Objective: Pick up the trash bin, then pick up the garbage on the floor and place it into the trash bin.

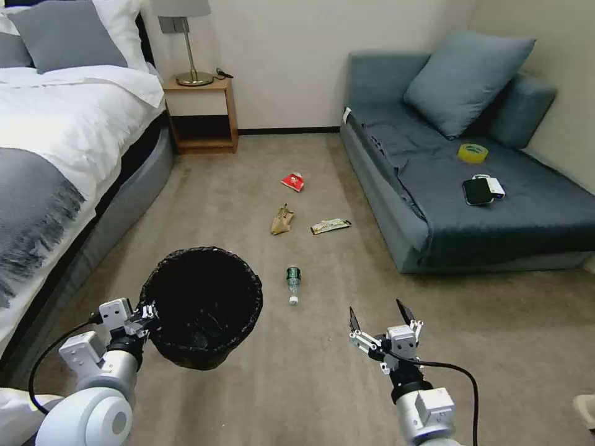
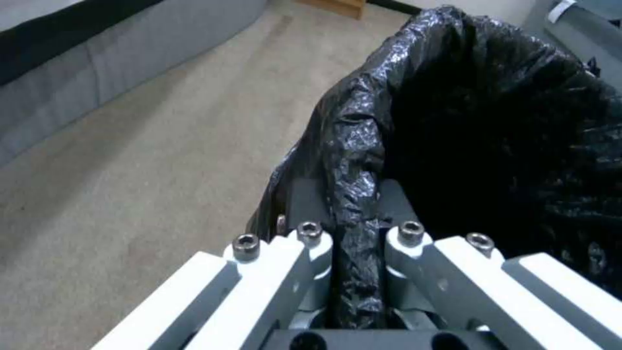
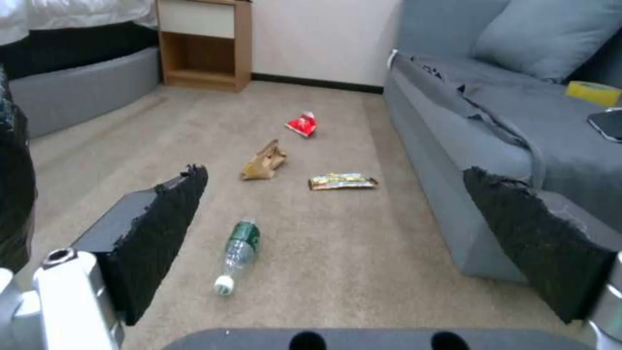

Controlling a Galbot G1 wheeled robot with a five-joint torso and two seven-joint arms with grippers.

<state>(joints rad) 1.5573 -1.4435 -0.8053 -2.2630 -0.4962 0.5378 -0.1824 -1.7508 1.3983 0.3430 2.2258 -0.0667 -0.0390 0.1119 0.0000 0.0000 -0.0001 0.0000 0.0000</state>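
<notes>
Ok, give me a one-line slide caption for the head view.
Left gripper holds the trash bin by its rim; open right gripper faces the bottle.

You are looking across a beige carpet that runs to a plain cream wall with a dark baseboard along its foot. On your left stands a bed with white linen, a grey throw and grey pillows. Beside it, at the far wall, a wooden nightstand carries a brass-footed lamp. On your right a blue-grey sofa sits against the wall, a matching cushion propped at its far end. The light is even and soft.
</notes>
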